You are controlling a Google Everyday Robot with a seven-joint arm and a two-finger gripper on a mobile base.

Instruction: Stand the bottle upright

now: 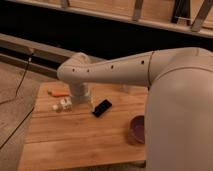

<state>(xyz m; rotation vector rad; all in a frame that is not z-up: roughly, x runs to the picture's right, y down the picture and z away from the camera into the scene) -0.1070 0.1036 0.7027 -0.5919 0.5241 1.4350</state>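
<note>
The tool [78, 102] hangs well above the worktop [75, 146], jaws spread wide (mostly hidden under the wrist). The bottle [62, 105] lies just to its left, near an orange stick [60, 93]; a black slab [102, 108] lies on its other side.

The worktop [75, 145] is showing honey-brown planks. A whitish bottle [62, 105] is lying at its nine o'clock, an orange stick [60, 93] at ten, a black slab [102, 108] near centre, and a maroon bowl [136, 130] at four. The pale-grey tool [81, 100] is hanging beside the bottle under a dark-dotted off-white arm [115, 70].
</note>
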